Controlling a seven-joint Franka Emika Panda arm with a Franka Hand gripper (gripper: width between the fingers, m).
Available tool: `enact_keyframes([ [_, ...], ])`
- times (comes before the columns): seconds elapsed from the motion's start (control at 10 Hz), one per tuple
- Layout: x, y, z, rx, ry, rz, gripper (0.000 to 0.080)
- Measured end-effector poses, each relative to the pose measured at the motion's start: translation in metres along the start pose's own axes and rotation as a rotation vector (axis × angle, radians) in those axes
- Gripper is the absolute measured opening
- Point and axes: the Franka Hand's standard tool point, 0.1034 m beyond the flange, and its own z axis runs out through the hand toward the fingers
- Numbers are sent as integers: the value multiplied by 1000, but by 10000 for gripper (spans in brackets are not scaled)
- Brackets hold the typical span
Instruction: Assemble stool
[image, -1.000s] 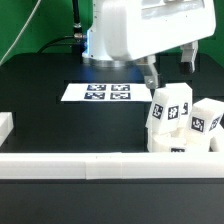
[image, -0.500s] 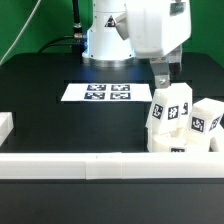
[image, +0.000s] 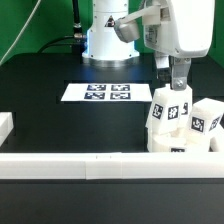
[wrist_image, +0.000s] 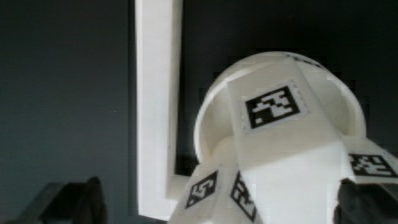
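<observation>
The tool hangs just above a leg that stands upright on the seat. Its fingers are open and close to the leg's top, but whether they touch it I cannot tell. A second leg sits just beside. The rail runs along the black surface in front, the marker board behind.
</observation>
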Motion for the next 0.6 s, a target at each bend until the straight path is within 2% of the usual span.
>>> enact_keyframes([
  [0.2, -1, -3, 4, -6, -7, -143, 649],
  [0.3, -2, -9, 9, 5, -7, -211, 649],
  [0.4, -4, -11, 11, 3, -11, -274, 649],
  [0.6, -1, -27, 18, 0, -9, -247, 649],
])
